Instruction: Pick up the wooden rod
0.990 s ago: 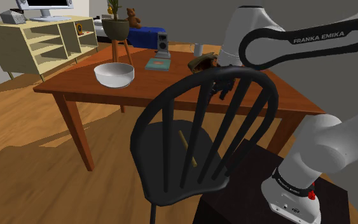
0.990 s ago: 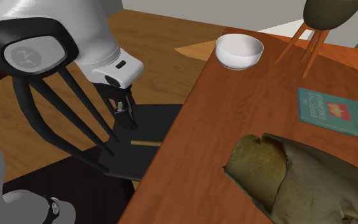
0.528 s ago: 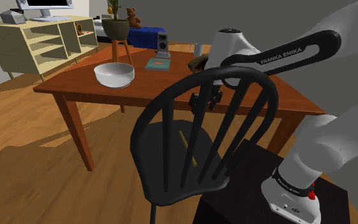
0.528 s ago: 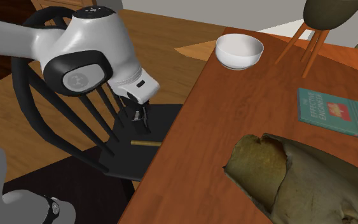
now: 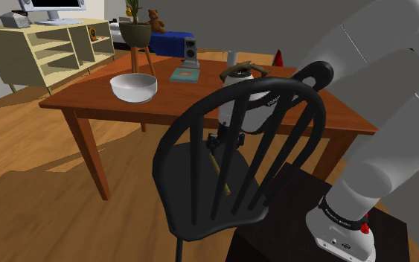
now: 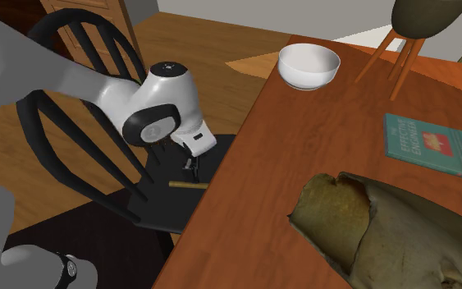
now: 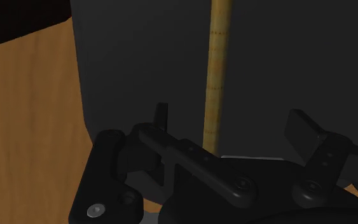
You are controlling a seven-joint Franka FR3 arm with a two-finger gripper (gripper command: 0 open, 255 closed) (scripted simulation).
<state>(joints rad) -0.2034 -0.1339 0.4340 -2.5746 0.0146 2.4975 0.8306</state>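
Hovering just above the rod (image 7: pixel 217 70), the gripper (image 7: pixel 232 119) has its fingers spread apart, one on each side and neither touching. The rod lies flat on the black chair seat (image 7: pixel 139 63), beside the table (image 6: pixel 303 139). I'd go straight down, keep the rod centred, stay clear of the spindles (image 5: pixel 196 175), and close across its width.

Location: a furnished home room. Indicators: wooden dining table (image 5: pixel 88 101), black spindle-back chair (image 5: pixel 176 161), open shelf unit (image 5: pixel 23 46), teddy bear (image 5: pixel 155 20), potted plant (image 5: pixel 135 28), plank floor (image 5: pixel 36 195).
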